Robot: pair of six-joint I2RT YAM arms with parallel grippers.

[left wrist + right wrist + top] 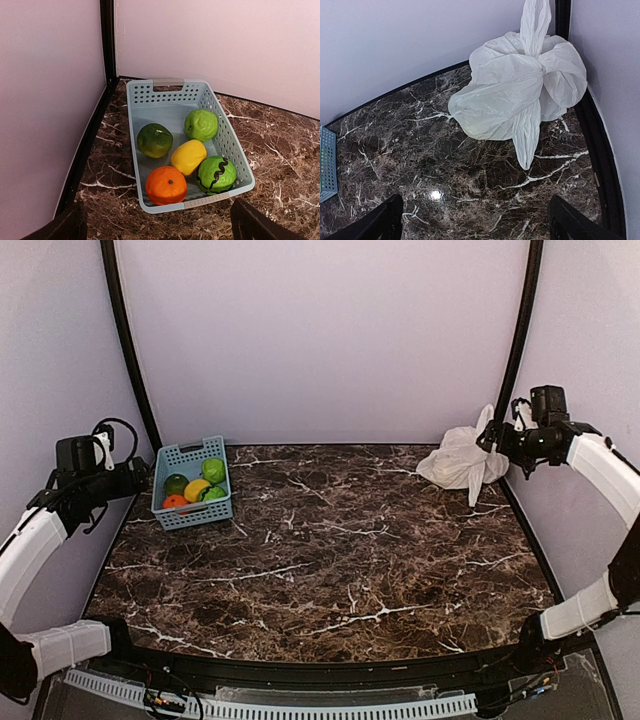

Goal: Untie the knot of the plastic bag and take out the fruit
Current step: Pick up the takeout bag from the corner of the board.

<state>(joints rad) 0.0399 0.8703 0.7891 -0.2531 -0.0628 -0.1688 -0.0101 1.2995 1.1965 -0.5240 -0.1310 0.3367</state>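
Right wrist: plastic bag just ahead of right fingers, spread wide like the left fingers; I'd pinch right at the knot.

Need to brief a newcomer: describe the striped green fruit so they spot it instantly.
At the table's far left corner sits a blue basket. The striped fruit lies in its near right corner, beside the orange fruit; only it bears a dark wavy stripe.

The basket sits in the far left corner of the counter, near the left wall, with five fruits in it. The plastic bag lies well apart in the far right corner, with one loose end trailing forward.
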